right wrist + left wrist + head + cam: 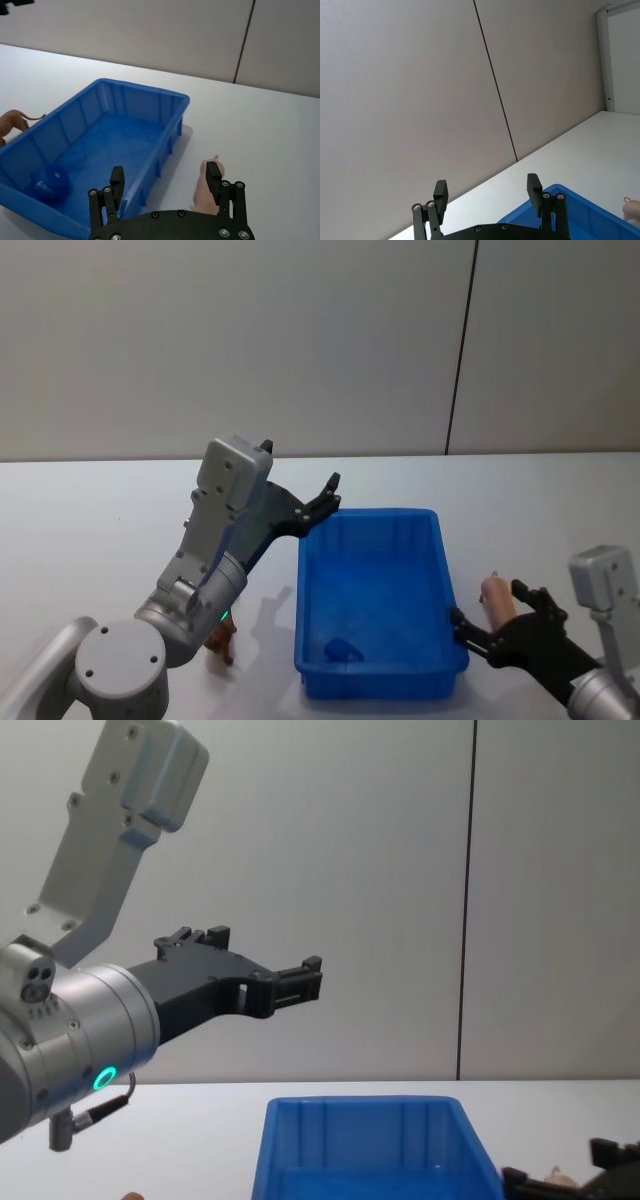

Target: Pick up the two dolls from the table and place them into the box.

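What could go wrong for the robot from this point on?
1. The pinkish doll sits off-centre in the open right gripper, near one finger; closing might pinch only its edge and drop it.
2. Its other finger is close to the blue box wall and could knock it.
3. The brown doll lies partly under the left arm, whose open left gripper is raised; locating it may be hard.

The left arm (pixel 90 1030) is wearing a smooth silver-grey shell, with a boxy pale grey housing (pixel 150 760) rising behind the left pincer (pixel 487 186). That pincer is showing matte black, with square-tipped fingers (pixel 440 190) and small silver screws (pixel 415 206) at their hinges. Behind it a green ring (pixel 104 1078) is glowing on the round joint, and a thin cable (pixel 95 1113) is hanging beneath. The right pincer (pixel 165 171) is showing the same black, and a grey block (pixel 603 585) is backing it.
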Robot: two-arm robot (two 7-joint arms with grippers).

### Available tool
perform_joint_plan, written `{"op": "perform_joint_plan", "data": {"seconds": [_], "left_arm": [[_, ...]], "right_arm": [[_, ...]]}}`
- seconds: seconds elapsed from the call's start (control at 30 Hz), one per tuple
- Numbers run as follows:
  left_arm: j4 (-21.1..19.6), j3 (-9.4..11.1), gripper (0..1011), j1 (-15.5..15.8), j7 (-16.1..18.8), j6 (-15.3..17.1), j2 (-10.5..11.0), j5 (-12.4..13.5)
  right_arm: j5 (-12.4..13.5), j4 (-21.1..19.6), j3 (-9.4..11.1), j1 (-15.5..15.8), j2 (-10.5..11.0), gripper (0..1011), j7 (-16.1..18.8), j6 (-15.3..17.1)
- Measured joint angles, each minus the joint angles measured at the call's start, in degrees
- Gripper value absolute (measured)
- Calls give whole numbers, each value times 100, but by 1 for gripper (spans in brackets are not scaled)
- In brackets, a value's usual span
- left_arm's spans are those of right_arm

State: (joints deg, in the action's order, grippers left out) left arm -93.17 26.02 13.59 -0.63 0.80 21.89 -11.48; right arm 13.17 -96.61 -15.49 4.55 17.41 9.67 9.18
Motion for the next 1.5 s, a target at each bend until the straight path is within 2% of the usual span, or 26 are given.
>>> {"op": "perform_joint_plan", "data": {"seconds": [0.47,1.03,1.3,1.4,1.47,1.5], "left_arm": [[0,0,1000,0,0,0,0,0],[0,0,1000,0,0,0,0,0],[0,0,1000,0,0,0,0,0],[0,0,1000,0,0,0,0,0],[0,0,1000,0,0,0,0,0],[0,0,1000,0,0,0,0,0]], "right_arm": [[183,48,124,81,83,1001,-336,212],[116,605,117,-242,-100,998,-369,506],[49,828,94,-383,-188,832,-348,586],[26,919,87,-442,-228,704,-344,613],[19,945,85,-459,-239,662,-344,621],[12,967,84,-474,-249,600,-344,628]]}}
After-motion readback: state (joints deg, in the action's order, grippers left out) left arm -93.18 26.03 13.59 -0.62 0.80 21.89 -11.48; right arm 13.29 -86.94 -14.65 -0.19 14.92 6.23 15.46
